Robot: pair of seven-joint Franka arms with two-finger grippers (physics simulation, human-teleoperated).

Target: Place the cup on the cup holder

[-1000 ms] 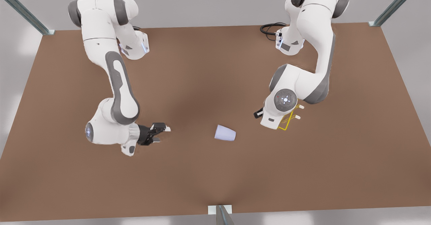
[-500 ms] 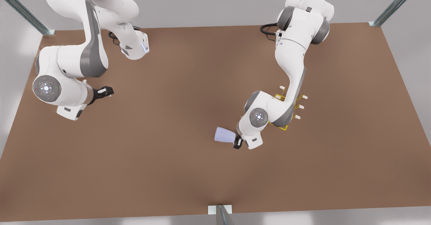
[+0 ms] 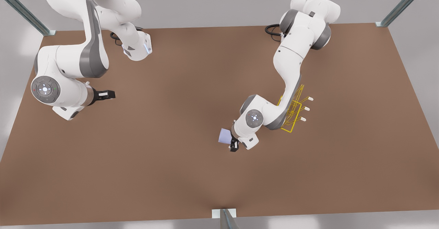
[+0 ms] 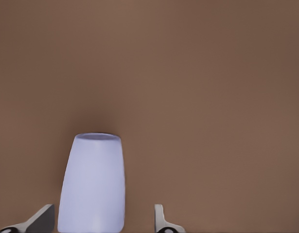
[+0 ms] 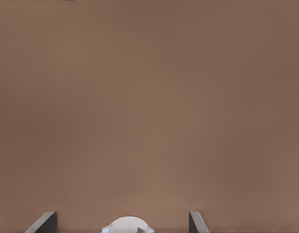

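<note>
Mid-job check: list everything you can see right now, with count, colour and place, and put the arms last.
cup: one, lavender-blue, lying on its side mid-table, between the left gripper's fingers.
cup holder: one, yellow wire with white-capped prongs, standing behind the left arm's forearm.
table: one, brown.
cables: two, black, at the far edge, one by each arm base.
left gripper: one, black, open around the cup.
right gripper: one, black, open, waiting at the front view's left.
</note>
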